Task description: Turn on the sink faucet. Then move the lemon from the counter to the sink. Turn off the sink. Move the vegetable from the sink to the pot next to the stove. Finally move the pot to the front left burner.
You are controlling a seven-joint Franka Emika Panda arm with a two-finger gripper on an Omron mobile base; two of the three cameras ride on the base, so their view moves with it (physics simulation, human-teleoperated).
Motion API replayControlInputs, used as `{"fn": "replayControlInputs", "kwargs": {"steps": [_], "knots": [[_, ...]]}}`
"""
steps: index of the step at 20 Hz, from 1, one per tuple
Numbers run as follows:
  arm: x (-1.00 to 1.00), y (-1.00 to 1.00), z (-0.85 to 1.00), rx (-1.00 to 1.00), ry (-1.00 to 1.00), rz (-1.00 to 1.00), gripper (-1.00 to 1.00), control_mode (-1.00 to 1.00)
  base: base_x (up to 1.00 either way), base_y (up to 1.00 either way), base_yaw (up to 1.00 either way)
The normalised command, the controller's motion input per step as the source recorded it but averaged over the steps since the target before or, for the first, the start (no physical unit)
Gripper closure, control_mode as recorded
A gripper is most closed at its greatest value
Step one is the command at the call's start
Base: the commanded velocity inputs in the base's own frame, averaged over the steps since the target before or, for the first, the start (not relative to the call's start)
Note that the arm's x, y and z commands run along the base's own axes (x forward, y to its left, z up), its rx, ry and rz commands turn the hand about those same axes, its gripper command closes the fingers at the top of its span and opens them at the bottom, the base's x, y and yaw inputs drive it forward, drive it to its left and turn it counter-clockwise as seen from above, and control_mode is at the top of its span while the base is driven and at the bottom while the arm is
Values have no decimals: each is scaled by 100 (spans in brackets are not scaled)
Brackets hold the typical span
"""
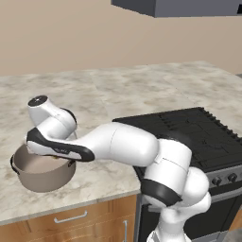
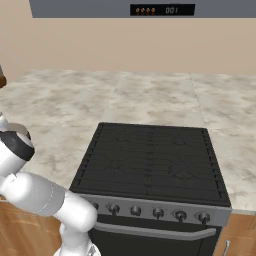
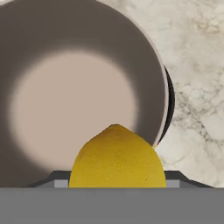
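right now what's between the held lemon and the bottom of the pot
Nothing. In the hand view the lemon sits in the gripper above the pot, whose pale floor is bare beneath it.

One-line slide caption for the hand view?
Lemon gripped in the tool, poised over the open grey pot standing on the marbled counter.

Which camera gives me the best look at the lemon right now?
The hand view: the lemon sits large between the gripper's jaws, over the open pot. From the left base view the arm covers that spot above the pot.
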Motion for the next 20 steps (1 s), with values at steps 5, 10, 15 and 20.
{"fn": "replayControlInputs", "kwargs": {"steps": [5,10,15,20], "knots": [[0,5,-32,0,8,0,100,-100,0,0,0],[1,2,-25,0,2,0,100,-100,0,0,0],[1,0,-23,0,1,0,100,-100,0,0,0],[0,0,-20,0,4,0,100,-100,0,0,0]]}}
